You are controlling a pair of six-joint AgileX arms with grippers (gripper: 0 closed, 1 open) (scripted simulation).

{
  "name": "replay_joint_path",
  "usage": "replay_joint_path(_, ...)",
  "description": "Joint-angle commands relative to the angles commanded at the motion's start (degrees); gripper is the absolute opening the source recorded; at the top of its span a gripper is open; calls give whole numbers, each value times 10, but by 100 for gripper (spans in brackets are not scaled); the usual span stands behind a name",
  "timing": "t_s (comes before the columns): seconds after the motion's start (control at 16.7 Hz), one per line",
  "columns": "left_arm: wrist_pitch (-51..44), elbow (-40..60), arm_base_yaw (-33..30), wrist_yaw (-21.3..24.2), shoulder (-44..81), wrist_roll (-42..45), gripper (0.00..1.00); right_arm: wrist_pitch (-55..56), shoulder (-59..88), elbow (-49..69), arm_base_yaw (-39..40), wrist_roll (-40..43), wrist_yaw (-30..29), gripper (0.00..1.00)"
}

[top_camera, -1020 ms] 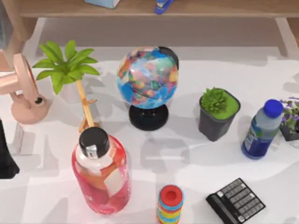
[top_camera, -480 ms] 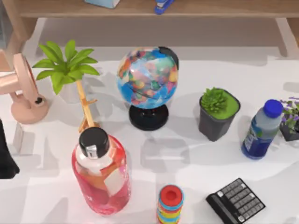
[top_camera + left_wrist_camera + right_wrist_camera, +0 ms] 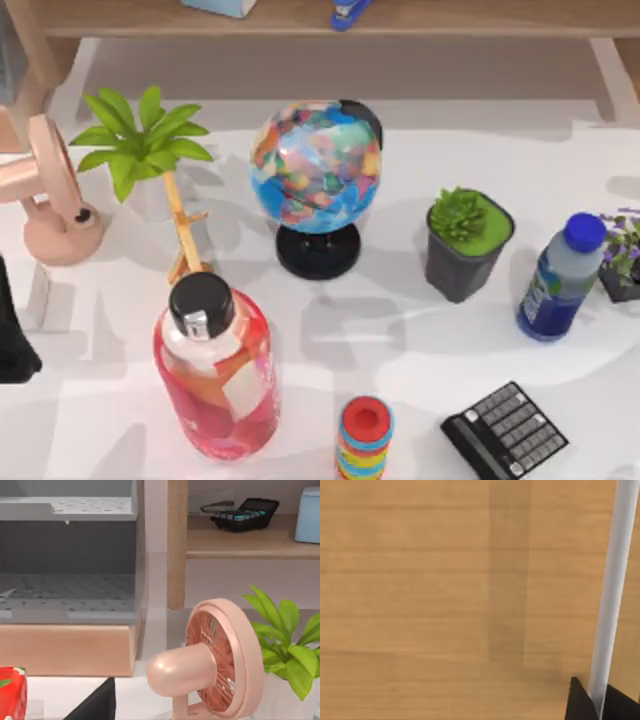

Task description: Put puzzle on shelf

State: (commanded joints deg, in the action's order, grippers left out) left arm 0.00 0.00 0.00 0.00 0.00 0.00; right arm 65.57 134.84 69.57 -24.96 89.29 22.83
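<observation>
The puzzle is out of view. The shelf [image 3: 480, 20] runs along the back edge of the table as a long light-brown board, and in the left wrist view the shelf [image 3: 250, 542] carries a black calculator and a pale blue box. My left arm [image 3: 12, 340] is a dark shape at the table's left edge; one of its black fingers [image 3: 97, 705] pokes into the left wrist view, near the pink fan. The right wrist view sits close against a light-brown wood surface [image 3: 420, 590], with a black finger [image 3: 582, 702] beside a white strip.
On the table stand a pink fan [image 3: 55, 200], a leafy plant [image 3: 145, 140], a globe [image 3: 317, 170], a red bottle [image 3: 215, 365], a ring stack [image 3: 365, 440], a calculator [image 3: 505, 430], a potted succulent [image 3: 465, 240] and a blue bottle [image 3: 560, 280]. A grey bin [image 3: 70, 560] stands left of the shelf.
A shadow at the table's right edge has shifted slightly. Nothing on the table has moved.
</observation>
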Motion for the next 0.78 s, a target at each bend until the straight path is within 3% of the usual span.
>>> replay_joint_path(0.48,0,0,0,0,0,0,100,5,-6,-10,-5,-1,1,0)
replay_joint_path(0.78,0,0,0,0,0,0,100,59,-49,-115,-28,-3,26,0)
